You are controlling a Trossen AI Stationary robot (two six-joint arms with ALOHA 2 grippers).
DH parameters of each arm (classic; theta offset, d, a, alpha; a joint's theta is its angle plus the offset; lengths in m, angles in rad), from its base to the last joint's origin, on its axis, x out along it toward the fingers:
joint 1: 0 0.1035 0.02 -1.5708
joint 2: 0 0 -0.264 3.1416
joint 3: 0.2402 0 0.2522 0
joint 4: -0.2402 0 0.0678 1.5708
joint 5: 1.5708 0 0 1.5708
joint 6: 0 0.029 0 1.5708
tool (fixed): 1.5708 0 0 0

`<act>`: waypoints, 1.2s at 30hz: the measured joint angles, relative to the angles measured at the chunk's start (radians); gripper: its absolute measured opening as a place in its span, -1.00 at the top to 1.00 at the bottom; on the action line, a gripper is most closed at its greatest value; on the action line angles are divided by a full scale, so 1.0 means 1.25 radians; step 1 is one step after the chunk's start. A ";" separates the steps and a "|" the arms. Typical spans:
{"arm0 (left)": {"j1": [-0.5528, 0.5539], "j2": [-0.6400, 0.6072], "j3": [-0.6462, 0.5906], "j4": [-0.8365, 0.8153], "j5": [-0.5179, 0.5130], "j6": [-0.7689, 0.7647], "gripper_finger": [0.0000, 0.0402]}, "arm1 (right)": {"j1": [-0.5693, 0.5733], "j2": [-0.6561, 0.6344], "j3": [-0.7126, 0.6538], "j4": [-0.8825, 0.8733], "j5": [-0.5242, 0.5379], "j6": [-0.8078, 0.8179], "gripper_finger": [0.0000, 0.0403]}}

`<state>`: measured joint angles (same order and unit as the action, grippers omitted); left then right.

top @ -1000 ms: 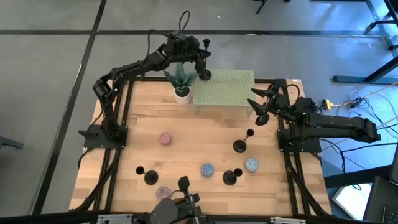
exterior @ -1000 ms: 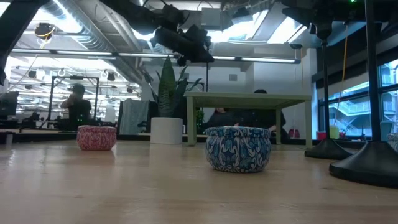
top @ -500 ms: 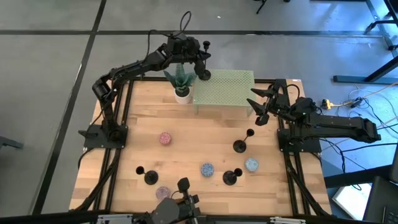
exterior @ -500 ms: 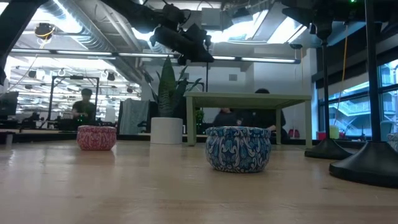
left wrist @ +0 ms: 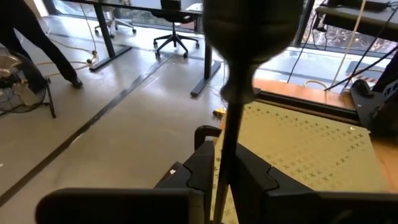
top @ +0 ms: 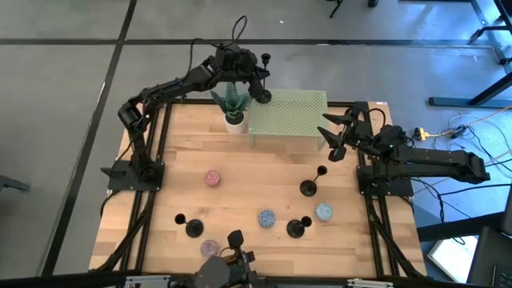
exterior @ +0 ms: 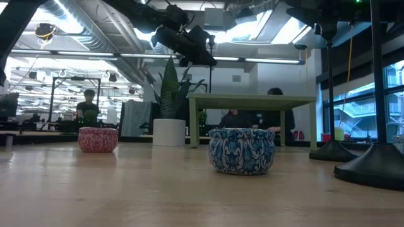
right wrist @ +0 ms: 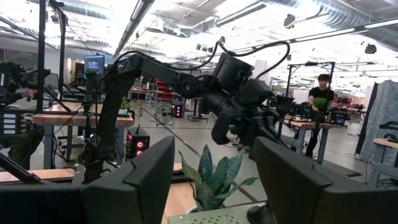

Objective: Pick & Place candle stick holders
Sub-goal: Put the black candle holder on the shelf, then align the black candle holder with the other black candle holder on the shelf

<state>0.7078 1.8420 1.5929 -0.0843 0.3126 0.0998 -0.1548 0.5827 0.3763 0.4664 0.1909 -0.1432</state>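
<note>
My left gripper (top: 253, 76) is at the far side, shut on one black candle stick holder (top: 263, 80) over the far left corner of the raised green perforated platform (top: 292, 114). Three more holders stand on their round bases on the wood table: one (top: 309, 186) right of centre, one (top: 297, 229) near the front, one (top: 192, 228) at the front left. My right gripper (top: 336, 138) is open and empty by the platform's right near corner; it also shows in the right wrist view (right wrist: 214, 186). My left gripper pinches the holder's thin stem (left wrist: 225, 163) between its two fingers (left wrist: 200, 169), coming from the table's left and lying across the stem. The holder stands upright with its cup top (left wrist: 249, 28) above the fingers. Whether its base (top: 262, 96) touches the platform, I cannot tell.
A spiky green plant in a white pot (top: 234, 108) stands just left of the platform, under the left arm. Small patterned tins lie on the table: pink (top: 212, 178), blue (top: 266, 218), pale blue (top: 323, 211) and one at the front edge (top: 210, 248). People show in the room beyond.
</note>
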 joint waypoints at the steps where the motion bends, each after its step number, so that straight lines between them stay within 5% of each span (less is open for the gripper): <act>1: 0.000 0.000 0.000 -0.002 0.000 0.000 0.77 | 0.000 0.000 0.000 0.000 0.000 0.000 -0.12; 16: -0.001 -0.058 0.001 -0.063 -0.004 0.044 0.51 | 0.000 0.000 0.000 -0.002 0.000 -0.001 -0.12; 36: -0.089 -0.387 0.001 -0.557 -0.035 0.120 0.43 | 0.000 0.000 0.000 -0.030 0.000 0.001 -0.12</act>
<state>0.5972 1.3582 1.5944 -0.7809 0.2690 0.2495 -0.1551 0.5827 0.3763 0.4292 0.1909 -0.1421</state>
